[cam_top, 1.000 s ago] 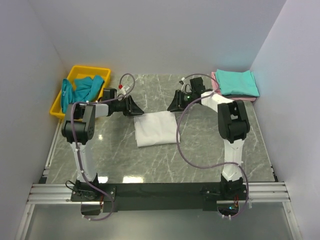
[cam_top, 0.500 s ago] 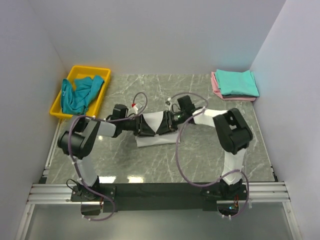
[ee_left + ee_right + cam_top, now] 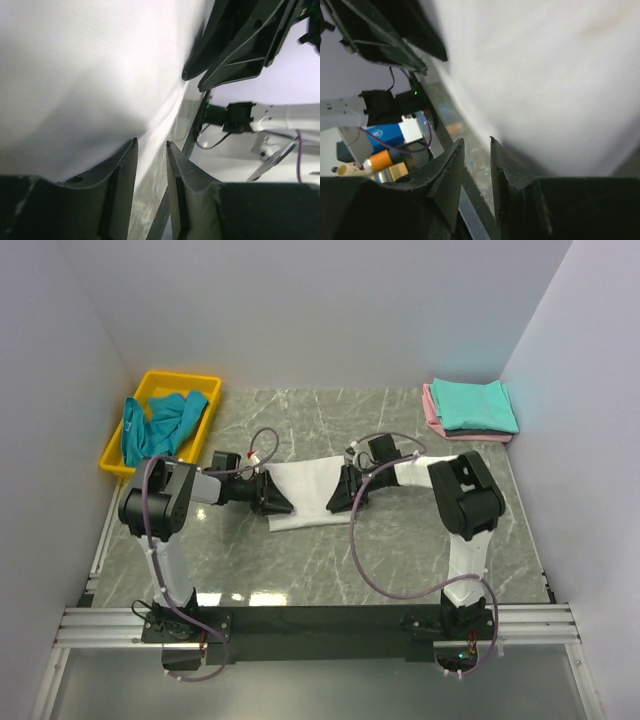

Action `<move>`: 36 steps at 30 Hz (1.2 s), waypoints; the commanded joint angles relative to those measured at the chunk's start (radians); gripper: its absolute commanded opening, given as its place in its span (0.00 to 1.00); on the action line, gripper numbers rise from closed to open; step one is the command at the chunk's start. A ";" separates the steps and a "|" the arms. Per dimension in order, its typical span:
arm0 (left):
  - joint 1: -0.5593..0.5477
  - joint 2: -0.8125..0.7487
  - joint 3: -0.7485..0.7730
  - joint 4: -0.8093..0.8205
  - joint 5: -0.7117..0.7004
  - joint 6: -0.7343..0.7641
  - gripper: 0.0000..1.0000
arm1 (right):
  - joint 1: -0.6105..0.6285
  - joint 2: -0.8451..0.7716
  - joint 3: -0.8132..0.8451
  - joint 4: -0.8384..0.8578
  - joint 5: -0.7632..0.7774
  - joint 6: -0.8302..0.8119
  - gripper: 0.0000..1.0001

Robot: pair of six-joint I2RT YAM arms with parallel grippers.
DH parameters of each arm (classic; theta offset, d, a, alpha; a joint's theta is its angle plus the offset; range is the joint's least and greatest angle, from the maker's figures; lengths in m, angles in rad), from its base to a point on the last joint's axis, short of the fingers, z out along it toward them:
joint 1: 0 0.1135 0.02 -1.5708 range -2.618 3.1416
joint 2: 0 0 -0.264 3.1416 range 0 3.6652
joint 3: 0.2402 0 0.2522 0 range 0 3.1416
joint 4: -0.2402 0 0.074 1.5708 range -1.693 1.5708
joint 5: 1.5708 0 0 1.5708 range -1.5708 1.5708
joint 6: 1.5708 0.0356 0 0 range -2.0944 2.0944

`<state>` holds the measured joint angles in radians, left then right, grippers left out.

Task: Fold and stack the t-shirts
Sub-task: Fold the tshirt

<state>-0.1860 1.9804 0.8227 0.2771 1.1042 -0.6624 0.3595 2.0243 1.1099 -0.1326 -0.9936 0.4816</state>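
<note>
Left gripper (image 3: 280,504), right gripper (image 3: 337,502) flank white t-shirt (image 3: 305,486), 9 and 3 o'clock, likely squaring fold; jaws narrow, pinch unclear.

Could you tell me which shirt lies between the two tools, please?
The white shirt, mid-table, with the left tool and right tool at its ends; the teal shirts lie in the tray and on the far-right stack.

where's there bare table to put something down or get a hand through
Free: the far strip between the tray and the teal-on-pink stack, and the near strip between the white shirt and the base bar. Crowded: the centre, where the left fingers and right fingers flank that shirt.
</note>
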 commanded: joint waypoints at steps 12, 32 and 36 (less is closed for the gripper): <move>-0.118 -0.128 -0.091 0.025 -0.058 0.032 0.34 | 0.082 -0.056 -0.070 0.011 0.006 -0.078 0.32; -0.007 -0.145 0.130 -0.127 0.062 0.147 0.34 | -0.007 -0.111 0.169 0.043 -0.073 -0.022 0.29; 0.006 -0.005 0.239 0.061 0.019 -0.009 0.35 | -0.021 0.051 0.283 0.126 -0.047 0.058 0.31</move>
<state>-0.1925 1.8862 1.0077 0.1734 1.1503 -0.5545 0.3576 1.9533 1.3491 -0.0689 -1.0760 0.4652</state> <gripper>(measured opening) 0.344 0.307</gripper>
